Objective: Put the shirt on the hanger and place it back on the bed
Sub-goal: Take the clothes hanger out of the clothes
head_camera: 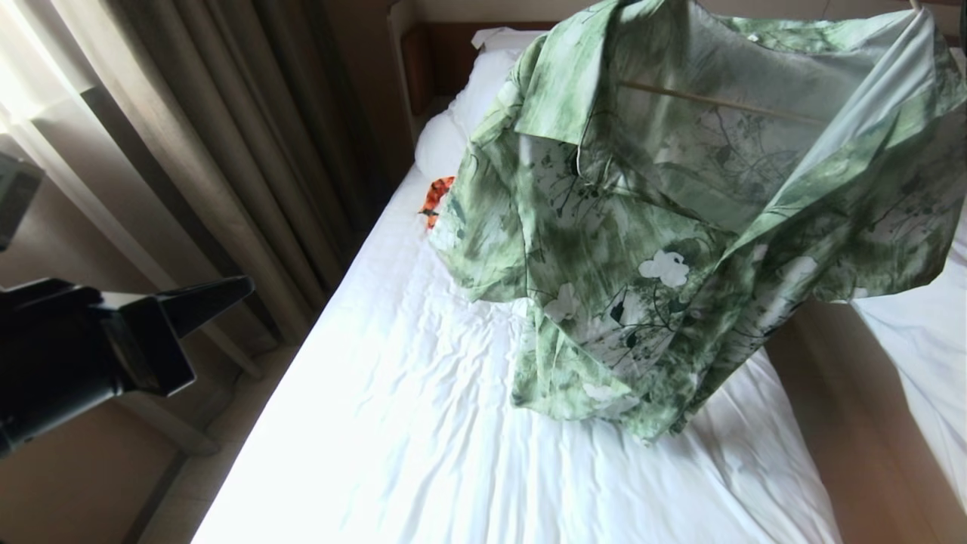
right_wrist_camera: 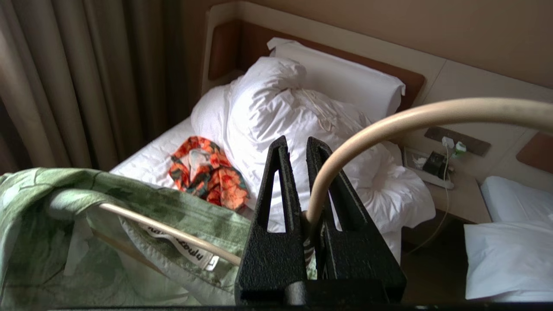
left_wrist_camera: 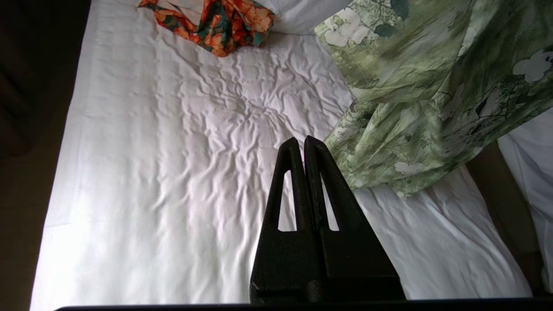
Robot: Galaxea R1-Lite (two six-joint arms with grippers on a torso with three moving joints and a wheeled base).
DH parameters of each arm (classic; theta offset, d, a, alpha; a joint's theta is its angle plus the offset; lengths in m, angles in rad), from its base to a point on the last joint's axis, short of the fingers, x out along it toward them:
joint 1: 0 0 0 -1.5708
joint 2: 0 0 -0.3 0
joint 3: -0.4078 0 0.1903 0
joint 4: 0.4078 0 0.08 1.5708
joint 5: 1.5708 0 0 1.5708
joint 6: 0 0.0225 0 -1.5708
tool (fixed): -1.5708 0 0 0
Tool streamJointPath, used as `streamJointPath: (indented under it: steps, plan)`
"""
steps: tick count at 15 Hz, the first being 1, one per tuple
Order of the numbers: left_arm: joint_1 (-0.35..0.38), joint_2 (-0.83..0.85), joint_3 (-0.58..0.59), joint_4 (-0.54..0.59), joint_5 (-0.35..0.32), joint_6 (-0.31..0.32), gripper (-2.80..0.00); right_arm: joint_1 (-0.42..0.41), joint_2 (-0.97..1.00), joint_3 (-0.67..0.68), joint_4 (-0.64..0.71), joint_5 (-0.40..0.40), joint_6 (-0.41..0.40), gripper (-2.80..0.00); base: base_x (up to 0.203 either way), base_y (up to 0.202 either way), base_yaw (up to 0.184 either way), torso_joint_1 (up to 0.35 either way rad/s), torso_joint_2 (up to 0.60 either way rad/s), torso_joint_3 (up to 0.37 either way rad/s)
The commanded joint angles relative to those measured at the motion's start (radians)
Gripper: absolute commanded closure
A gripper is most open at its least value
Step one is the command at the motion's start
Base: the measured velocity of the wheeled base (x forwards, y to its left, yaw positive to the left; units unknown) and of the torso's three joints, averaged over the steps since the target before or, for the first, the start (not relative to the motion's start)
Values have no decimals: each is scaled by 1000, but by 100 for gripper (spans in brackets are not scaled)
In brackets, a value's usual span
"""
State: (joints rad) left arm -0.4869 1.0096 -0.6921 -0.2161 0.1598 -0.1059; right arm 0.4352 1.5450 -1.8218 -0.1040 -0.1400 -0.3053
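Shirt on hanger, held over bed; lay-down comes next.
Left gripper (left_wrist_camera: 304,144) is off the bedside, jaws together, empty. Shirt (head_camera: 680,227) hangs on hanger (right_wrist_camera: 389,125) above bed (head_camera: 423,393) (hem touches the sheet, I think); right gripper (right_wrist_camera: 298,149) clamps the hook: lower, release.

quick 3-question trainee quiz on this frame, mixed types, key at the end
1. True or false: the left gripper holds the shirt.
2. Which gripper grips the hanger? A) left B) right C) neither
3. Fill in: the orange patterned garment lies on the ___.

Key: 1 false, it is shut on nothing, beside the shirt; 2 B, at the base of the hook; 3 bed.
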Motion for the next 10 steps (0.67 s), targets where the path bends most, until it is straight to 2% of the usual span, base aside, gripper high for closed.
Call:
streamJointPath:
  steps: [1,4,10]
  plan:
    - [22,-92,38,-2,7,-5,0,3,13,-17,-50,-1,17,0,0,0,0,0,0,0]
    - [73,-230,113,0,20,-27,0,2,53,-65,-115,-1,75,0,0,0,0,0,0,0]
    - [148,-432,230,2,75,-48,0,1,107,-120,-171,-5,74,0,0,0,0,0,0,0]
